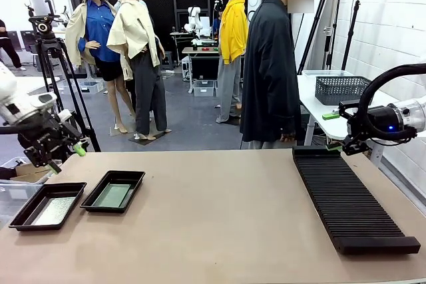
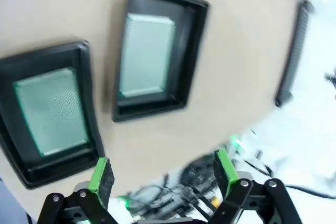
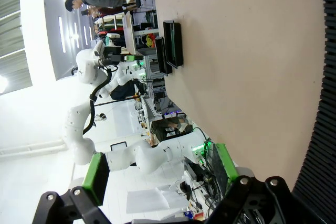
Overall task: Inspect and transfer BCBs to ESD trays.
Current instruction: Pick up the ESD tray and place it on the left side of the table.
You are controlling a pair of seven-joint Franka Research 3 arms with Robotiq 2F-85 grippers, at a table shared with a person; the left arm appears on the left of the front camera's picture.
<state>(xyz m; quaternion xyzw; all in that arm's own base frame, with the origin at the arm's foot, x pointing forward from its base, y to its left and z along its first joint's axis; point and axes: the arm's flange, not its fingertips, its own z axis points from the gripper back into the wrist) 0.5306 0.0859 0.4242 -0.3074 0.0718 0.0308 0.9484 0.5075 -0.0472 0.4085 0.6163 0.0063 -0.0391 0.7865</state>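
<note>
We see two ESD trays on the left part of the desk (image 1: 219,217), and each one has already a BCB lying flat on its floor: the outer tray (image 1: 48,206) with its board (image 1: 53,210), and the inner tray (image 1: 114,191) with its board (image 1: 112,195). The long ribbed rack (image 1: 353,201) on the right side looks empty, as far as we can tell. We judge therefore that the transfer is finished or almost finished, and both arms are lifted away from the desk.

The left pincer (image 1: 66,153) hangs above the left desk edge with its jaws apart and nothing between them. The right pincer (image 3: 160,169) also has its green pads wide apart and holds nothing.

If another board comes, the next move needs a source for it; we see none here, so perhaps the person (image 1: 269,64) at the far side must give it.

The left wrist view shows the trays from above, with the fine dotted surface of the boards, which the front view does not give. The right wrist view shows the trays only edge-on, far away.
</note>
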